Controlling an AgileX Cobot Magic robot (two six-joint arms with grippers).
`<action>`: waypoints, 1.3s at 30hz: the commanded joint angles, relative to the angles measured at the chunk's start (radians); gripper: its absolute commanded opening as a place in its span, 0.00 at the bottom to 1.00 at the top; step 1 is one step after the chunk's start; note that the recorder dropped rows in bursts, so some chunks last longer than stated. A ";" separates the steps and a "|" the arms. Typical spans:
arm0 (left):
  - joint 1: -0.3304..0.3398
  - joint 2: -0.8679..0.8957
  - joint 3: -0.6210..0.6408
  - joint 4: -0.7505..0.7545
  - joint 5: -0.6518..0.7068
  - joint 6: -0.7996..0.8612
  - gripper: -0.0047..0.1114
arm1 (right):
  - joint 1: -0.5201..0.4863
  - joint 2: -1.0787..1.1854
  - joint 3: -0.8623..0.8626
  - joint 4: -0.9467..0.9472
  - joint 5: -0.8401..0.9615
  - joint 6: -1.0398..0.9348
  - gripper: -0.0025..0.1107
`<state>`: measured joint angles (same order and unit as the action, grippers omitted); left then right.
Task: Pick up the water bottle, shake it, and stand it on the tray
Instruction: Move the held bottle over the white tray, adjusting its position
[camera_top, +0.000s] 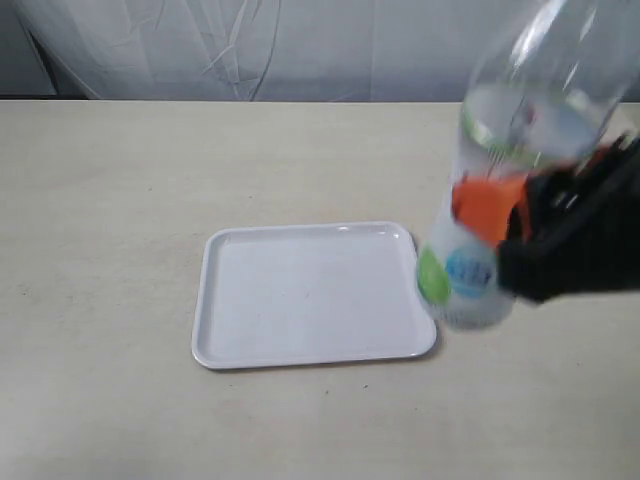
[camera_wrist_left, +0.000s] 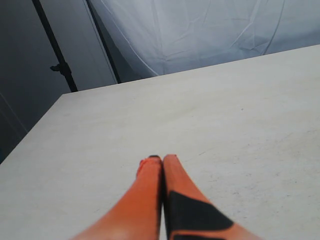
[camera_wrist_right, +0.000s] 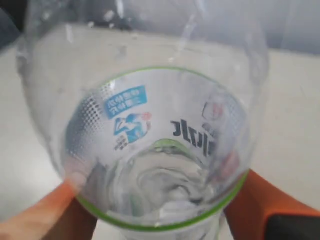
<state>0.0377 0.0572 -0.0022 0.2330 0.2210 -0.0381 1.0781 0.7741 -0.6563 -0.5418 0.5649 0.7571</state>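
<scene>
The black right gripper (camera_top: 492, 212), with orange fingers (camera_wrist_right: 47, 212), clamps the small clear plastic water bottle (camera_top: 520, 130) at its labelled middle. It holds the bottle tilted, aloft and blurred, likely mid-shake. The flat white rectangular tray (camera_top: 310, 290) lies just beside and below it. The left gripper (camera_wrist_left: 162, 161) idles pressed together over the beige table (camera_wrist_left: 225, 100).

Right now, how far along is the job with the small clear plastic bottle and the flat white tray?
Picked up: the right gripper holds the small clear plastic water bottle above the table. In hand: its blur suggests shaking. Left: standing it on the flat white rectangular tray, which holds nothing yet.
</scene>
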 joint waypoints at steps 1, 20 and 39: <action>0.001 -0.004 0.002 -0.004 -0.013 -0.007 0.04 | 0.000 0.040 0.049 0.006 -0.084 -0.007 0.02; 0.001 -0.004 0.002 -0.004 -0.013 -0.007 0.04 | 0.000 0.058 0.009 -0.027 -0.219 -0.081 0.02; 0.001 -0.004 0.002 -0.004 -0.013 -0.007 0.04 | 0.030 0.170 -0.018 0.037 -0.360 -0.277 0.02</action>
<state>0.0377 0.0572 -0.0022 0.2330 0.2210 -0.0381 1.0668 0.9482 -0.6665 -0.6300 0.3935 0.7636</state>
